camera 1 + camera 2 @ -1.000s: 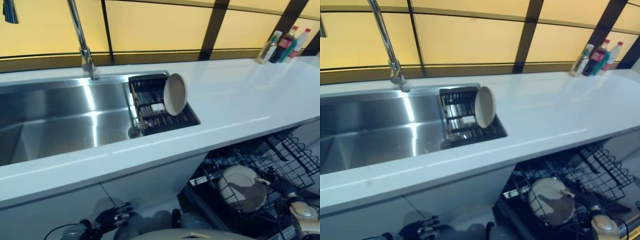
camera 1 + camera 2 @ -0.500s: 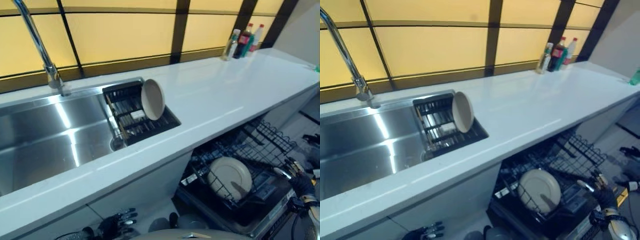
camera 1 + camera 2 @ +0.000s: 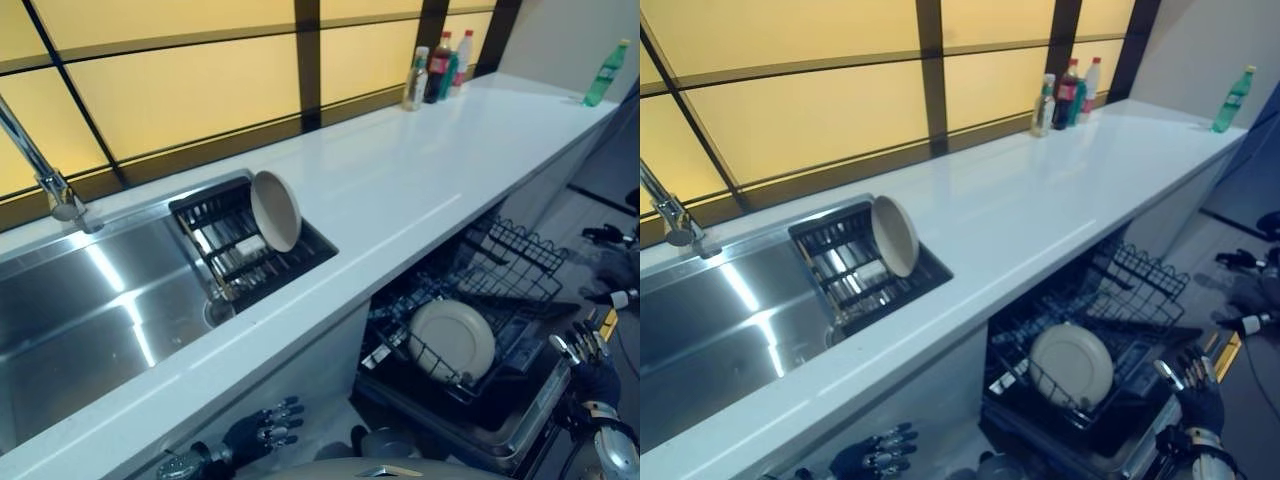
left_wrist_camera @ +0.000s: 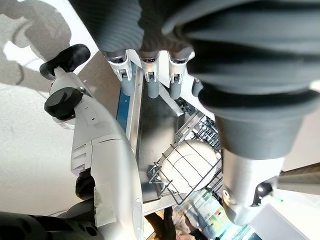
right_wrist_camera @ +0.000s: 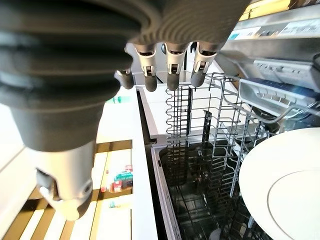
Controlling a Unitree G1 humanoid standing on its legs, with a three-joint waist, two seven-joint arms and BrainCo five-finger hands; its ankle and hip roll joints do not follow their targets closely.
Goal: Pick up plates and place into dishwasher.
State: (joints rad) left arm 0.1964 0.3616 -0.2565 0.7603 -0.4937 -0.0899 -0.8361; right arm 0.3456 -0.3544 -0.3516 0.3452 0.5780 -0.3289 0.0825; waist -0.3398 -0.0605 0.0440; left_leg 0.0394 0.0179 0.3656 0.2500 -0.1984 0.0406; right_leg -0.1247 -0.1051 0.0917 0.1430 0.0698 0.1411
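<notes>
The white counter point(image 3: 420, 190) runs long and smooth, its front edge overhanging the open dishwasher point(image 3: 470, 400) below, where the black wire lower rack point(image 3: 470, 330) is pulled out past the counter's edge with free floor in front of it. A round pale plate point(image 3: 452, 341) stands on edge in that rack, tilted between the tines. My right hand point(image 3: 588, 365) hangs low just beyond the rack's outer corner, apart from the plate and touching nothing; my fingers point(image 5: 171, 67) are straight and loosely spread, empty, with the rack's tines and the plate's glossy rim showing past them in the right wrist view. My left hand point(image 3: 262, 433) hangs low under the counter's front edge, near the cabinet front, fingers relaxed and holding nothing. Up top, a second cream plate point(image 3: 276, 210) leans on edge in the dark slatted drying rack point(image 3: 250, 250) set in the right end of the stainless steel sink point(image 3: 90, 310), well apart from both hands. Bottles point(image 3: 433, 70) stand at the counter's far back, and a green bottle point(image 3: 605, 74) near its far end
</notes>
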